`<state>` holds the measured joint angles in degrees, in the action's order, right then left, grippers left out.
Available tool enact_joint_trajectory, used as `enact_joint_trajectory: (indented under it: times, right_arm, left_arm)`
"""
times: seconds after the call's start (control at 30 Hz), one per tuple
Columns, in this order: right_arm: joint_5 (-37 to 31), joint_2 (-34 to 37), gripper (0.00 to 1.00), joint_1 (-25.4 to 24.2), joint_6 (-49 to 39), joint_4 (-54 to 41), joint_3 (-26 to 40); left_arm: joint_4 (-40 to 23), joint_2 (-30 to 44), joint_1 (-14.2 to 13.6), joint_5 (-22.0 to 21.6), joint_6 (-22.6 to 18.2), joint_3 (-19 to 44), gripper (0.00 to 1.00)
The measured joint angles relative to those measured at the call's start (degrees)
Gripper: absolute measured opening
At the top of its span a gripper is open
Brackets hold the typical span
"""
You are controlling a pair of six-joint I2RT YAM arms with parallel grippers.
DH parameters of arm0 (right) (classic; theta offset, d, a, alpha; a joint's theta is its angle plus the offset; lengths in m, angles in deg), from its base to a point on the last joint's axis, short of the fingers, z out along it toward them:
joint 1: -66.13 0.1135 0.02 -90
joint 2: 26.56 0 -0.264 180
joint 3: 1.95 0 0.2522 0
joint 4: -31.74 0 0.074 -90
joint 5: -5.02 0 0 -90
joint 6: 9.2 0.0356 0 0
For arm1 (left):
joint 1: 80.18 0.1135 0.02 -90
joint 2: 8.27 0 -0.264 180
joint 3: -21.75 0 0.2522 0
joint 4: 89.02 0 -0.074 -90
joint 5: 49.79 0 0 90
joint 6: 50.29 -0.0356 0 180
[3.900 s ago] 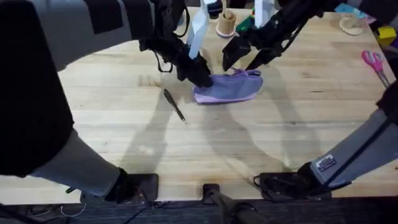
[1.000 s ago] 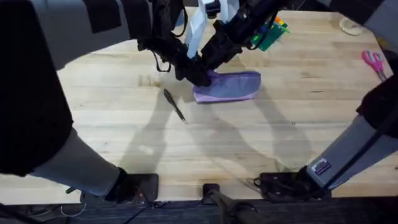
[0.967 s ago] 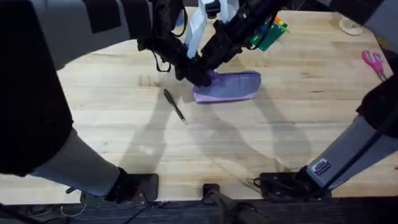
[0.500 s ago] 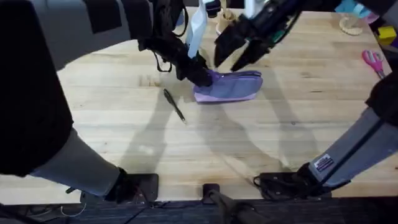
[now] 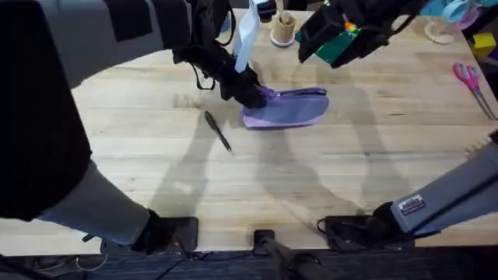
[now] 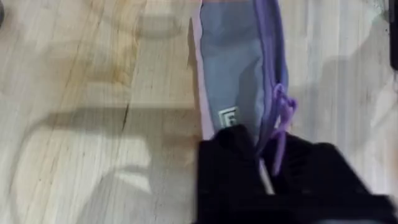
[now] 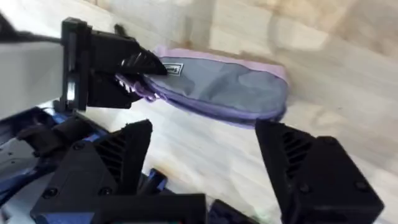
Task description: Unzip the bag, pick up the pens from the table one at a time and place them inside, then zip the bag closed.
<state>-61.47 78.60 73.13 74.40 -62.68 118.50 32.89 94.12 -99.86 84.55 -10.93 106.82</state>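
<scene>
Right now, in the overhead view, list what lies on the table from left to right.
pen → left gripper clamped on the bag's end → bag → right gripper, raised and open → pink-handled scissors

The left end effector [image 6: 264, 171] fills the near part of the view as two black fingers [image 6: 227, 162] set close together on the nearer end of the lavender pencil pouch [image 6: 233, 74]. A small white label on the pouch sits right against one finger, and purple zipper cords [image 6: 283, 112] run down into the narrow gap between the fingers. The pouch stretches away from the end effector, lying on the pale wood desk [image 6: 93, 106], where soft shadows fall beside it.
</scene>
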Motion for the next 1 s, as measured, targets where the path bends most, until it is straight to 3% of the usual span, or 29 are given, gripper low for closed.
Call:
enact_joint_trajectory:
  times: [0.17, 0.2, 0.23, 0.6, 0.87, 1.0]
  right_arm:
    - [-1.56, -2.45, 0.995, 0.0, -0.71, 0.02, 0.54]
    - [-1.69, -2.45, 0.995, 0.0, -0.87, -0.01, 0.58]
    - [-1.74, -2.35, 0.995, 0.0, -0.94, 0.0, 0.58]
    - [-2.8, -3.22, 0.995, 0.31, -9.98, -0.02, 0.58]
    - [-3.2, -10.05, 0.995, 5.4, -24.18, 0.7, 0.58]
    - [-7.87, -11.63, 0.995, 8.85, -30.96, 0.7, 0.65]
  left_arm:
    - [0.24, 0.0, -0.02, 1.08, 0.08, 0.07, 0.832]
    - [0.19, 0.0, -0.15, 1.58, 0.28, 0.18, 0.949]
    - [0.16, 0.0, -0.26, 2.08, 0.27, 0.28, 0.981]
    - [-2.79, -0.1, 0.61, 3.76, 0.27, 1.39, 0.995]
    - [-4.06, -8.53, 7.95, 3.93, 0.27, 3.21, 0.995]
    - [-4.23, -13.38, 12.22, 4.11, 0.25, 3.98, 0.995]
